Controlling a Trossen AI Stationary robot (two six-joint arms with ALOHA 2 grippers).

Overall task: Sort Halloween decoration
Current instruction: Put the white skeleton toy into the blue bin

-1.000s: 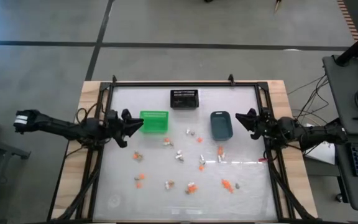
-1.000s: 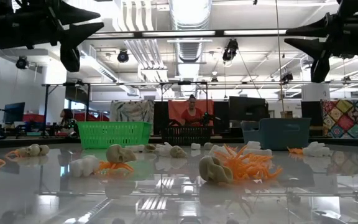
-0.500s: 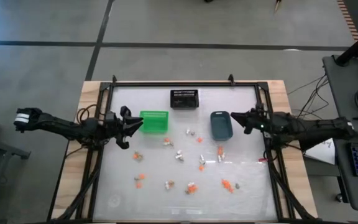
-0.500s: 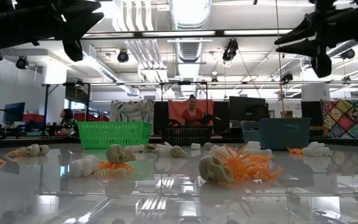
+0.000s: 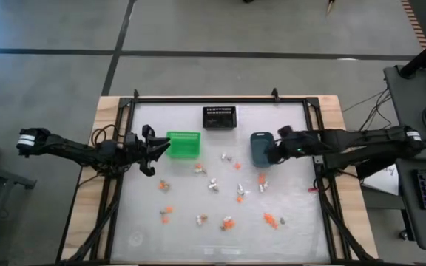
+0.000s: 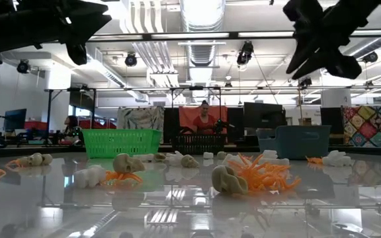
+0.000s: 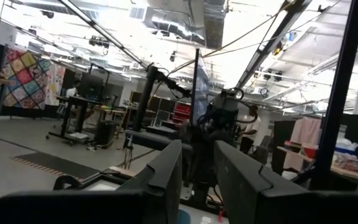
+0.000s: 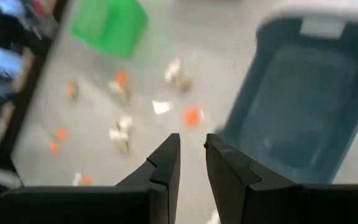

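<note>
The Halloween decoration is a scatter of tiny orange, white and tan trinkets lying on the table's middle and near half, also seen in the low view as trinkets. My left gripper hovers at the table's left edge beside the green bin, tilted slightly upward, fingers a narrow gap apart and empty. My right gripper hangs above the right rim of the blue-grey bin, slanting down, with a narrow empty gap between its fingers.
A black mesh bin stands at the far middle. A dark metal frame runs round the table. Bare tabletop lies along the near edge. A person sits far behind the table.
My right gripper has lowered, swung from the table's right edge toward its middle and tipped down, ending over the blue-grey bin. My left gripper has rolled a little in place. The trinkets and bins have not moved.
</note>
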